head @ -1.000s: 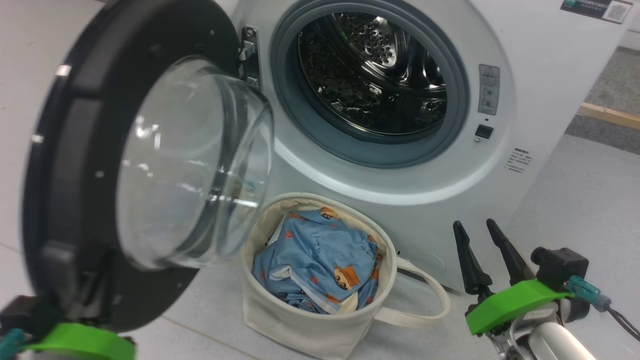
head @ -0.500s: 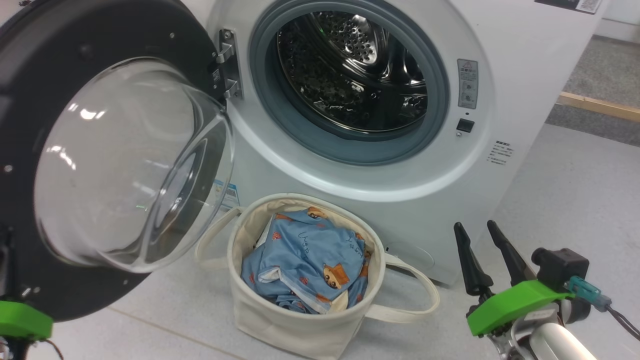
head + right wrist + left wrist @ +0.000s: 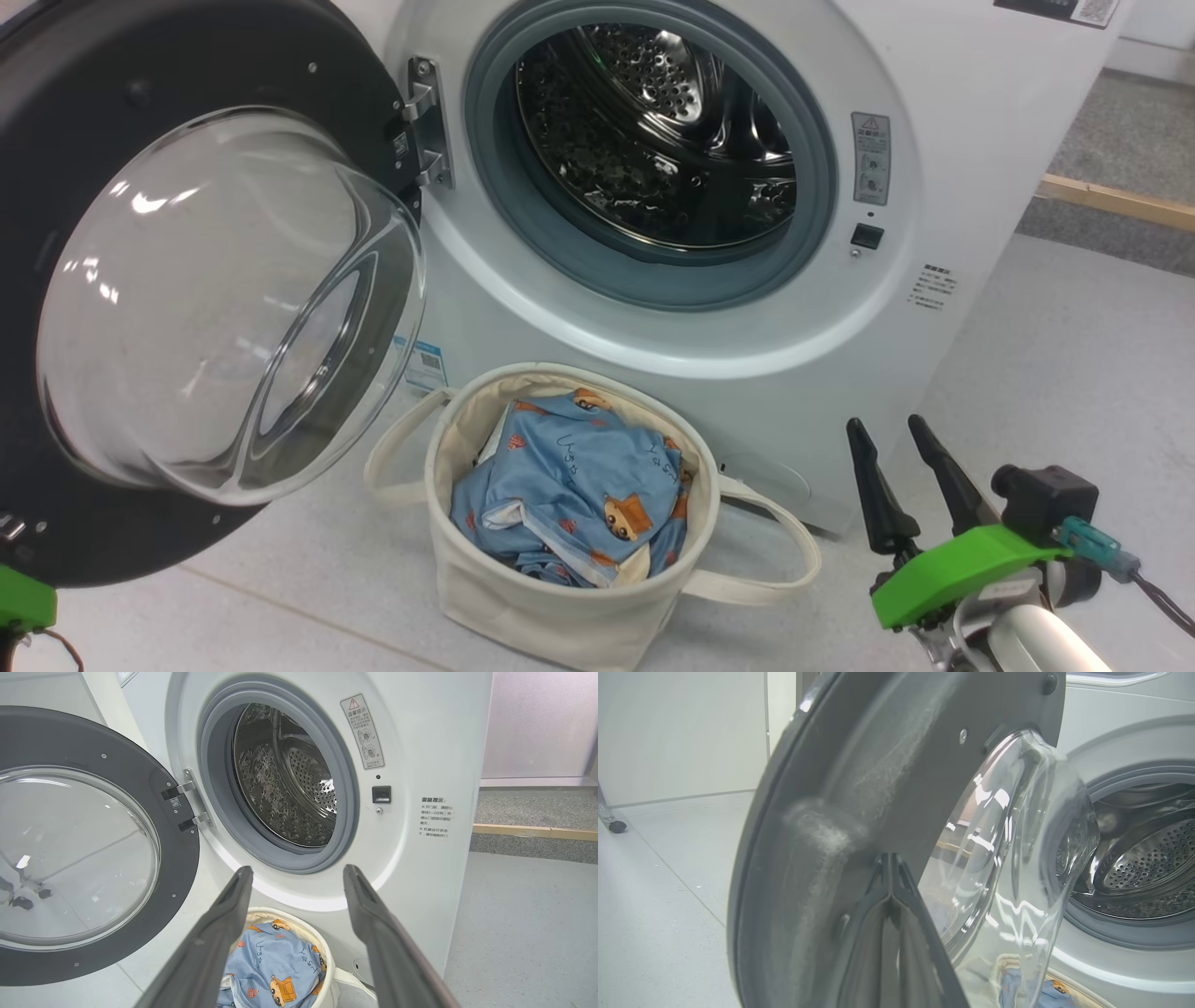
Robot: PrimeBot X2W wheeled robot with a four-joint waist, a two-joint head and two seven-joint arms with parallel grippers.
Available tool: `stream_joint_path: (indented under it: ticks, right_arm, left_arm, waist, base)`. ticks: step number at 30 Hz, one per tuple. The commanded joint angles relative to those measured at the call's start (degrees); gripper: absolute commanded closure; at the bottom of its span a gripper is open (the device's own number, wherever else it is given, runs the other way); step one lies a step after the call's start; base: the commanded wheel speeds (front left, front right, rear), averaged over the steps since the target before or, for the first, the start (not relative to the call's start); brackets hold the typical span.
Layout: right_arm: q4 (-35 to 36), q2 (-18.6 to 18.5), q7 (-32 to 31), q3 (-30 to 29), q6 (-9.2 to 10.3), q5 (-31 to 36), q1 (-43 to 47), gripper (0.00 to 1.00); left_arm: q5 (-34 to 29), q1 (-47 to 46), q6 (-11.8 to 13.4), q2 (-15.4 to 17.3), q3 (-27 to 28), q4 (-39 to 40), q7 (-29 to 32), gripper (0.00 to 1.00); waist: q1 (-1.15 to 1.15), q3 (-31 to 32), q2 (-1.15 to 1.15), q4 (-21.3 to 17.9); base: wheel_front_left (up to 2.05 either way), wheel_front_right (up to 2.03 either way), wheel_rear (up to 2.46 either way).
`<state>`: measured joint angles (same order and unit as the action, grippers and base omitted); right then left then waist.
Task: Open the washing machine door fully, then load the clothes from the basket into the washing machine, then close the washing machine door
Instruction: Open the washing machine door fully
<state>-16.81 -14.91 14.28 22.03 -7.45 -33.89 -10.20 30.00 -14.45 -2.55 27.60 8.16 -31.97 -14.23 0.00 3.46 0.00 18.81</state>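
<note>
Left tool (image 3: pixel 891 858): fingers together, tips at washing machine door (image 3: pixel 187 84) rim, door swung wide. Right tool (image 3: pixel 883 425): fingers apart, empty. Clothes (image 3: pixel 579 476): in basket (image 3: pixel 560 607), floor (image 3: pixel 1074 373) before washing machine (image 3: pixel 934 140).

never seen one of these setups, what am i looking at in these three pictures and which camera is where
This is a wheeled robot with two arms, doing laundry. The wide picture comes from a camera on its head, looking down at a white washing machine whose round door is swung open toward the robot's left. On the floor before it stands a small canvas basket with the clothes, a blue printed garment, inside. The other two pictures come from a camera on each wrist. The right end effector, a two-fingered claw, is open and holds nothing. The left end effector is shut, pointing at the door's dark inner rim, gripping nothing.
</note>
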Motion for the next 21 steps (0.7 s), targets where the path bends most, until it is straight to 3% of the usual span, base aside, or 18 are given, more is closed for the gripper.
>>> stream_joint_path:
  ticks: [1,4,5,6,21]
  right_arm:
    - [1.60,-0.75,0.72,0.70,-0.03,-0.47,-1.80,0.00]
    - [1.70,-0.57,0.72,0.61,-0.03,-0.47,-1.77,0.00]
    - [1.73,-0.54,0.72,0.57,-0.03,-0.45,-1.74,0.00]
    - [1.75,-0.49,0.72,0.49,-0.03,-0.43,-1.72,0.00]
    - [3.35,0.22,0.72,-0.48,-0.03,0.46,-1.87,0.00]
  left_arm:
    - [-0.32,-3.95,-0.24,3.24,2.33,1.35,-0.58,1.00]
    - [-0.64,-4.04,-0.43,2.61,2.22,2.39,-0.66,1.00]
    - [-0.77,-3.98,-0.48,2.32,2.12,2.86,-0.68,0.58]
    - [-0.81,-3.92,-0.58,1.98,2.03,3.41,-0.70,0.00]
    - [-2.30,-0.71,-0.40,-2.91,-3.43,18.49,1.68,0.00]
  waist:
    - [0.00,0.02,0.00,0.27]
    - [0.00,-0.02,0.00,0.67]
    - [0.00,-0.03,0.00,0.78]
    - [0.00,-0.03,0.00,0.88]
    - [0.00,-0.16,0.00,0.37]
  base:
    - [0.00,0.00,0.00]
    - [0.00,0.00,0.00]
    - [0.00,0.00,0.00]
    - [0.00,0.00,0.00]
    - [0.00,0.00,0.00]
